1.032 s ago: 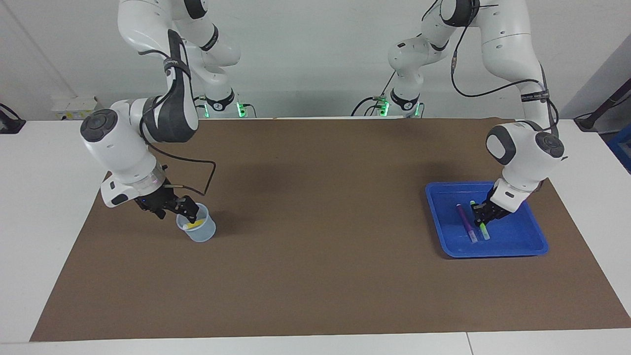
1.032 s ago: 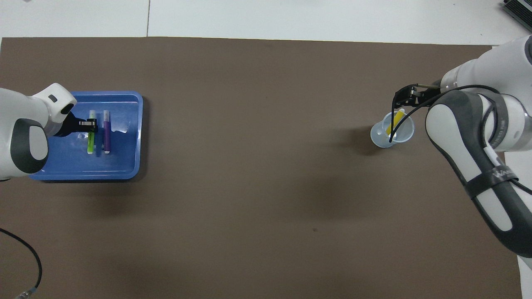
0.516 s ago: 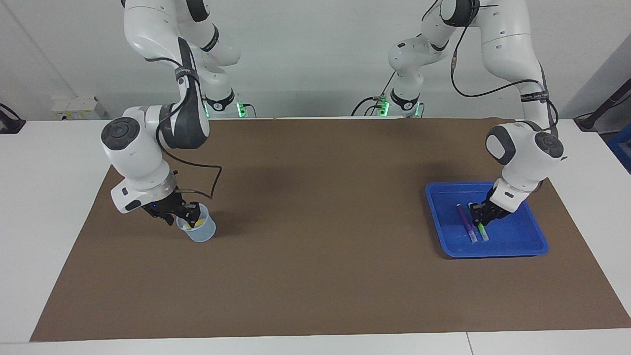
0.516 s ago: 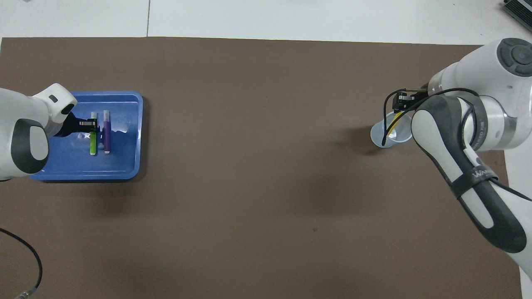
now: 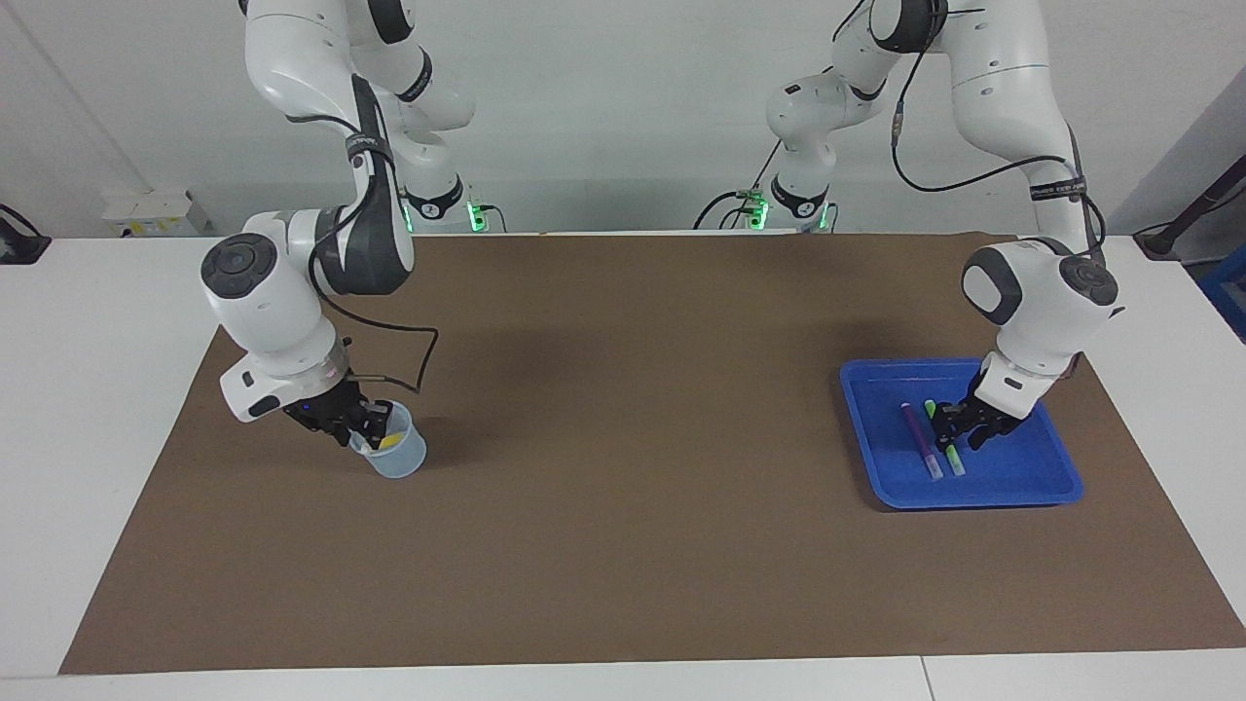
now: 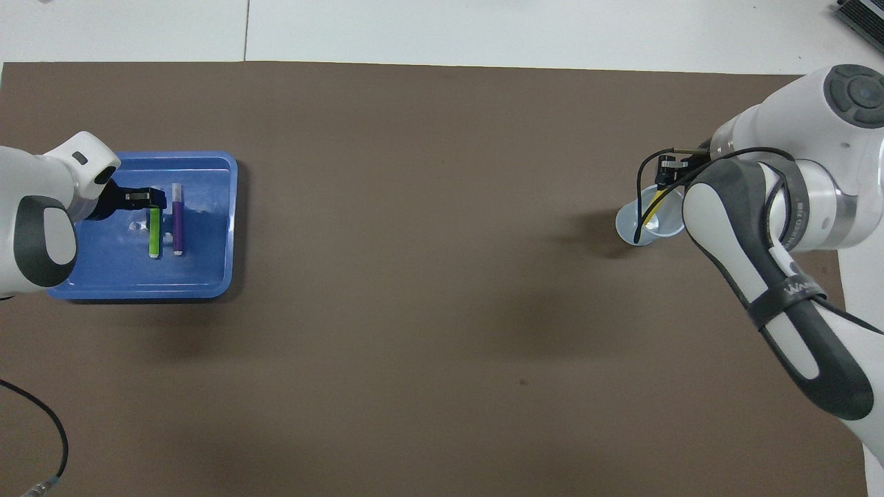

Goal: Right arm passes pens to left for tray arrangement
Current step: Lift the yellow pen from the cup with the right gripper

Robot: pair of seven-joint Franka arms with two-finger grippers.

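Since a second ago: my left gripper (image 5: 959,429) has let go of the green pen (image 5: 952,456) and lifted slightly; its fingers now stand apart over the pen's upper end. Green pen lies flat in the blue tray (image 5: 1032,482), just beside the purple pen (image 5: 919,440), parallel, pale ends pointing away from me. My right gripper (image 5: 362,424) has tilted steeper into the translucent cup (image 5: 399,460), at the yellow pen (image 5: 390,440); I cannot tell whether it grips. Tray: glossy plastic, rounded corners, raised rim. Brown mat (image 5: 633,438): matte, flat.
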